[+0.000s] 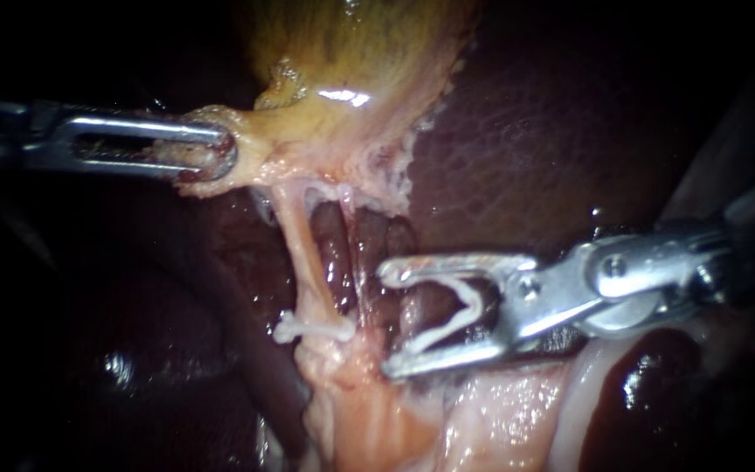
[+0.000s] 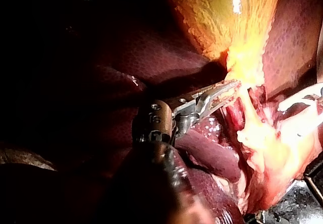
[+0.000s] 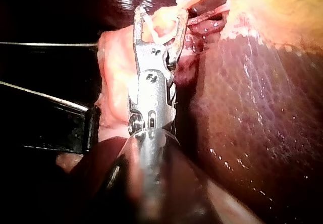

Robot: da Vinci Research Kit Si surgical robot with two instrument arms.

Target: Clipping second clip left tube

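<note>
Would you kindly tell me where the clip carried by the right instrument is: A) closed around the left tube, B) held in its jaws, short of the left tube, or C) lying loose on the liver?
B: the loaded clip sits between the right instrument jaws, apart from the left tube, which bears one white clip.

The yellow gallbladder sac (image 1: 369,52) lies top centre, the dark red liver (image 1: 552,131) behind and right of it. The slim steel left instrument (image 1: 211,150) grips the sac's lower left edge. Below hangs the pale left tube (image 1: 303,253), a white clip (image 1: 312,328) across it. Just right, the steel right instrument (image 1: 388,322) holds a white V-shaped clip (image 1: 456,319) between its jaws.
</note>
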